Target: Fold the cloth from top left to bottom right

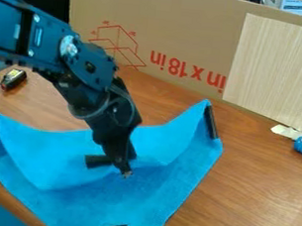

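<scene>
bright, soft light with pale glare on the table (pixel 256 191)

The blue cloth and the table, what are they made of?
The cloth looks like soft, matte, slightly fuzzy fabric, because it bends into loose folds. It might be microfiber or towelling; I can't tell which.

The table looks like smooth brown wood with a slight shine, because it has streaky grain and pale reflections. It could also be a wood-look covering.
</scene>
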You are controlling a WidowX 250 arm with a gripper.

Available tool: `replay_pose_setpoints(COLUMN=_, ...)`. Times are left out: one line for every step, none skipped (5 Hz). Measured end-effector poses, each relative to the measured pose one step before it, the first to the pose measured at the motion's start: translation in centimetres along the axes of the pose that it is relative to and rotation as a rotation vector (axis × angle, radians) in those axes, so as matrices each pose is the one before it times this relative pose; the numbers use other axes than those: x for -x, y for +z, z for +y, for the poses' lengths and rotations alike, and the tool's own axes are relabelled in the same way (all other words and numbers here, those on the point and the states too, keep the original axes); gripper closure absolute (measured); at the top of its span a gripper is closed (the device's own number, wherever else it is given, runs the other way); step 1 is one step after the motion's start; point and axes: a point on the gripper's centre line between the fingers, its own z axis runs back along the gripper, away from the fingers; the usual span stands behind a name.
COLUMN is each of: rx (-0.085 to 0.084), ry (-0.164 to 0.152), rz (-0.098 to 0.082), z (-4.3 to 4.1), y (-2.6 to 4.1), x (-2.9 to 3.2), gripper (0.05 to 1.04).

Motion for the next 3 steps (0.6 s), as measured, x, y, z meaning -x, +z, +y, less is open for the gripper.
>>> replay_pose_setpoints(rx=-0.0093, ry=-0.0198, rz=0.0066, z=-1.554, y=-0.167, x=0.395, gripper=1.031)
replay_pose_setpoints(rx=-0.0067, ry=-0.0248, rz=0.0054, z=-1.087, y=-0.098, x=0.786, gripper=1.009)
replay_pose_setpoints(rx=-0.0047, ry=-0.0009, rz=0.0071, z=-0.284, y=-0.020, x=0.655, gripper=0.859)
